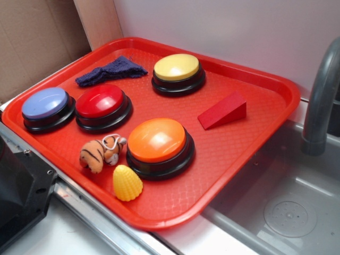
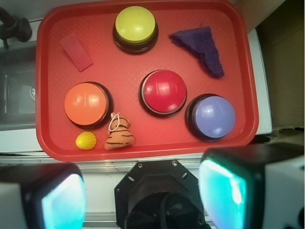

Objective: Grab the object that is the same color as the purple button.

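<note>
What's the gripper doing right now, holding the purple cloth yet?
Gripper: open and empty, fingers spread wide, high above the tray. The purple cloth lies untouched on it.

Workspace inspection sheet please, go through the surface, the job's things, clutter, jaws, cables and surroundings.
Surface: red tray, textured, resting on a counter.
Job's things: purple cloth lying flat at the tray's far edge, untouched; purple button at the tray's corner beside the red button.
Clutter: yellow button, orange button, red wedge, toy tiger, yellow corn piece.
Gripper: jaws apart, empty, outside the tray, seen in the wrist view.
Cables: nothing seen.
Surroundings: sink with faucet; cardboard behind.
</note>
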You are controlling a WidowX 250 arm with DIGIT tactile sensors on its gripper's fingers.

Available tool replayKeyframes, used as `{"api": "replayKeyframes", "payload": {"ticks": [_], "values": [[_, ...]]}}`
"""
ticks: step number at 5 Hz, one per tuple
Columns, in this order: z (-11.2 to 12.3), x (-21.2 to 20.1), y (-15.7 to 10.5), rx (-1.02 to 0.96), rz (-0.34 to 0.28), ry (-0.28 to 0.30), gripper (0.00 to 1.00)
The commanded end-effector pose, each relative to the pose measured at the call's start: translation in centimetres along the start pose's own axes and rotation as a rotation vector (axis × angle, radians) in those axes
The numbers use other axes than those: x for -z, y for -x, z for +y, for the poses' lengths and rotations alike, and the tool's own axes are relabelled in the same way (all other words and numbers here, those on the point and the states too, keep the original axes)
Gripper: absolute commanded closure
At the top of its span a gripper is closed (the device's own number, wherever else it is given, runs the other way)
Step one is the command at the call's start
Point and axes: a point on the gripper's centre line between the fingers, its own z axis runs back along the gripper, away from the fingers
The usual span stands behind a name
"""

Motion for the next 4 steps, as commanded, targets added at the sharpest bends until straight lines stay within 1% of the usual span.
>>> {"api": "replayKeyframes", "payload": {"ticks": [1, 2, 3, 4], "values": [[0.0, 0.0, 0.0, 0.000, 0.000, 0.000, 0.00], [3.9, 1.8, -1.3, 0.059, -0.030, -0.115, 0.00], [7.3, 3.9, -2.2, 0.093, -0.043, -0.123, 0.00], [10.4, 6.5, -3.7, 0.148, -0.065, -0.142, 0.00]]}}
